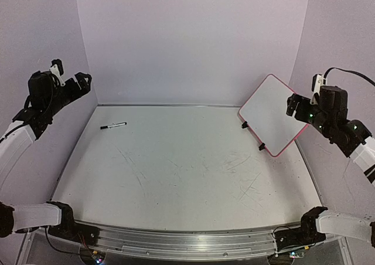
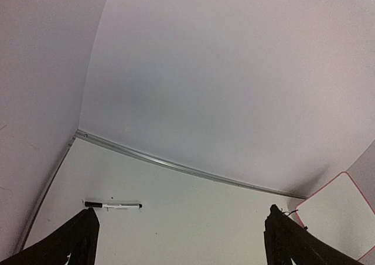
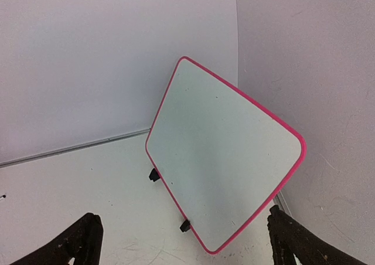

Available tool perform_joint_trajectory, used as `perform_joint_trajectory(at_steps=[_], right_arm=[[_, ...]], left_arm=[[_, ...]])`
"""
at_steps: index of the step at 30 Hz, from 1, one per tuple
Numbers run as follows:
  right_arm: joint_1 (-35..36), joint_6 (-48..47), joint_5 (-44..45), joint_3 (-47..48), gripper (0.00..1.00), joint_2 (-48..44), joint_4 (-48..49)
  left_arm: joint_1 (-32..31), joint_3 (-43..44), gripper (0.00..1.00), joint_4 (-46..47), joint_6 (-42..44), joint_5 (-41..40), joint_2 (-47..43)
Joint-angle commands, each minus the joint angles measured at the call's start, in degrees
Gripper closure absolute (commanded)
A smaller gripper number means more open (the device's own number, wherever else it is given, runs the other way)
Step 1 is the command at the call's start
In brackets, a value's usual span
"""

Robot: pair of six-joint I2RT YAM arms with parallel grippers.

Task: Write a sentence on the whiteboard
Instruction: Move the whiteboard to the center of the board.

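- Left gripper (image 1: 82, 81) is up in the air at the far left by the wall. Its jaws are spread wide with nothing between them, and the left wrist view shows both fingers (image 2: 82, 238) with only tabletop in the gap.
- One marker (image 1: 113, 125) is lying flat on the far left part of the table (image 1: 176, 177). Its long axis runs pretty much left to right, with the right end angled a touch farther away. It has a white barrel and, in the left wrist view (image 2: 113, 205), the longer black bit on its left end. There's some print on the barrel but it's too small to read.
- The tabletop is grey and scratched up.
- One whiteboard (image 1: 266, 115) is in the far right corner, standing on its two black clip feet (image 3: 154, 175). It's tilted back toward the right wall with its face turned left and toward the near side. The footed edge runs from far-left to near-right, and one rounded corner is the highest point. It has a pink-red rim and a plain white face (image 3: 222, 153). I can't tell if it's actually touching the wall.
- Right gripper (image 1: 296, 106) is raised at the far right, overlapping the board's right edge in the top view. It's fully released and holding nothing, with the board sitting out ahead of its fingers (image 3: 82, 241).
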Motion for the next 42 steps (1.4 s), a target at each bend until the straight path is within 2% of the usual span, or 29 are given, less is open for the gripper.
perform_joint_trajectory(at_steps=[1,5,8,10,13,17,22,26,29,31,33,42], right_arm=[[0.11,1.25,-2.44,3.73,0.02,3.32,-2.6],[3.0,3.21,-3.9,4.27,0.02,7.69,-2.09],[9.24,5.64,-0.73,4.87,0.02,12.43,-1.5],[12.84,9.27,3.58,4.9,0.02,15.77,-0.42],[15.64,16.75,5.33,5.46,0.02,20.46,0.28],[15.74,29.99,1.95,4.9,0.02,25.51,1.19],[15.72,46.16,7.58,1.32,0.02,29.64,1.2],[15.62,59.55,7.96,1.56,0.02,34.77,-3.04],[14.74,65.72,5.33,4.24,0.06,39.81,-6.21],[13.3,68.37,3.88,6.14,0.12,43.82,-7.82],[12.45,69.19,6.13,8.47,0.16,47.37,-9.3],[6.41,70.55,13.1,16.65,0.19,58.87,-14.96]], left_arm=[[-0.03,1.88,0.01,0.15,-1.46,7.41,2.71],[-0.02,1.63,0.01,0.23,-2.72,11.72,5.9],[-0.02,1.12,0.01,0.28,-4.19,13.93,8.46],[-0.03,1.18,0.01,0.28,-5.08,15.64,10.49],[-0.21,0.68,0.01,0.29,-6.13,18.44,11.97],[-1.2,-0.88,0.01,0.26,-6.73,18.54,11.64],[-2.48,-2.73,0.01,0.34,-8.03,19.05,10.56],[-4.33,-4.55,0.01,0.46,-6.89,18.03,8.94],[-4.5,-5.87,0.01,0.44,-5.1,15.71,7.59],[-4.53,-5.84,0.01,0.02,-3.76,15.55,7.57],[-4.55,-5.79,0.01,-0.24,-3.24,16.08,7.41],[-4.55,-7.18,0.01,-0.25,-3.14,17.97,5.83]])
